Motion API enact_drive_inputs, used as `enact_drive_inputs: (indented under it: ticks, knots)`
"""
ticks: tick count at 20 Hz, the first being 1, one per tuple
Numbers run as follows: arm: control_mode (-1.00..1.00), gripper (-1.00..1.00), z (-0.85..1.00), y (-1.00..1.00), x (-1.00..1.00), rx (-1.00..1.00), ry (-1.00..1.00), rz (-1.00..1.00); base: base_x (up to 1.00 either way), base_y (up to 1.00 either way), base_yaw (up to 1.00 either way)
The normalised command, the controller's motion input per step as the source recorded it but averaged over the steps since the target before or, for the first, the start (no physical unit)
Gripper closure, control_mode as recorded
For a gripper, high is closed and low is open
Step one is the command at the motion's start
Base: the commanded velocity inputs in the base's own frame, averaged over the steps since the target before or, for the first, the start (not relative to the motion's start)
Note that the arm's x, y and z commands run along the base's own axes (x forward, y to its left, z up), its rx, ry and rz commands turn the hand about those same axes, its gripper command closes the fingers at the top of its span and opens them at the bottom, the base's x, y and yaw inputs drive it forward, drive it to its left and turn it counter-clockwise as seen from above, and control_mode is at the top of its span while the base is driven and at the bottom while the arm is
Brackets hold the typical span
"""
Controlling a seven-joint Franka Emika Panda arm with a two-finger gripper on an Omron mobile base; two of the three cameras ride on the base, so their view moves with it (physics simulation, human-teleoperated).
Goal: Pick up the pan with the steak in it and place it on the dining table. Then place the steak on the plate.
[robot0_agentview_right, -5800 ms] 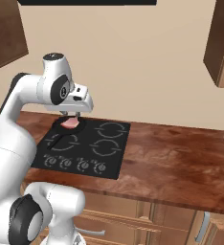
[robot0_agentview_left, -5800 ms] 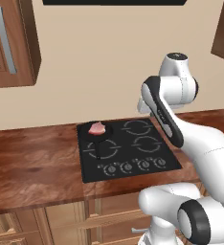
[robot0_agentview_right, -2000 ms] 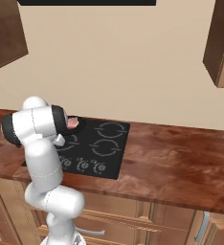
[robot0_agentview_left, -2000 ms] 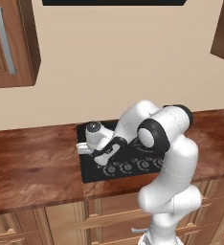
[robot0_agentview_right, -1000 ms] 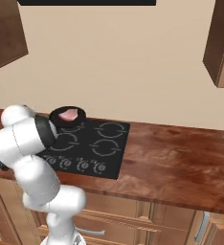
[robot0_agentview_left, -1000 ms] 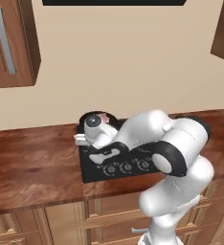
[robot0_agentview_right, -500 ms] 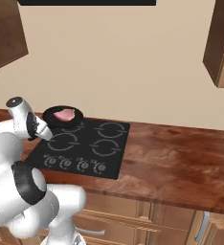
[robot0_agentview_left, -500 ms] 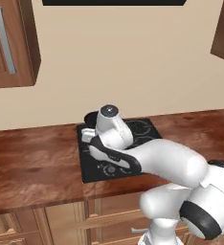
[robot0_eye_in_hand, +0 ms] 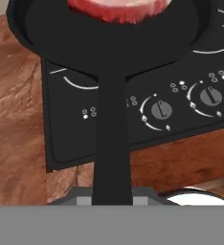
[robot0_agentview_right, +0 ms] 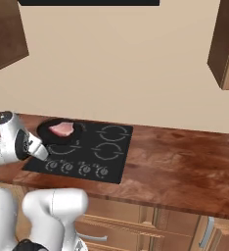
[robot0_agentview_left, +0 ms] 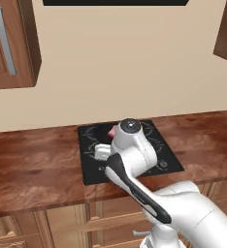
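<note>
Clamped tight on the end of the handle (robot0_eye_in_hand: pixel 113 143), the gripper (robot0_eye_in_hand: pixel 113 198), so the pan (robot0_eye_in_hand: pixel 109 38) hangs level above the stove (robot0_eye_in_hand: pixel 181 110), clear of the burners and knobs. Held flat, presumably to keep the steak (robot0_eye_in_hand: pixel 119 8) from sliding off; lying in the middle of the pan, toward the far side in the hand view. Seen from the right base, pan (robot0_agentview_right: pixel 57 131) and steak (robot0_agentview_right: pixel 61 129) over the left burners, near the counter (robot0_agentview_right: pixel 185 162). Neither table nor plate reached yet.
</note>
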Motion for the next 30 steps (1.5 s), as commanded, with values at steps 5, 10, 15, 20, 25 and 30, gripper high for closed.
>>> enact_drive_inputs:
  ticks: [5,10,15,20,25,30]
  knots:
    - [-1.0,1.0,0.0,-0.19,-0.96,-0.01,-0.23,0.01,0.0,0.0,0.0]
    - [-1.0,1.0,0.0,0.0,-0.27,0.0,-0.14,0.01,0.0,0.0,0.0]
    - [1.0,1.0,-0.01,0.0,-0.19,0.0,-0.01,0.01,-0.6,0.0,0.05]
    - [1.0,1.0,0.0,0.0,0.0,0.0,0.0,0.0,-0.95,0.0,0.13]
    - [1.0,1.0,0.0,0.0,0.0,0.0,0.0,0.0,-0.39,-0.1,0.41]
    - [1.0,1.0,0.0,0.0,0.0,0.0,0.0,0.0,-0.2,-0.05,0.48]
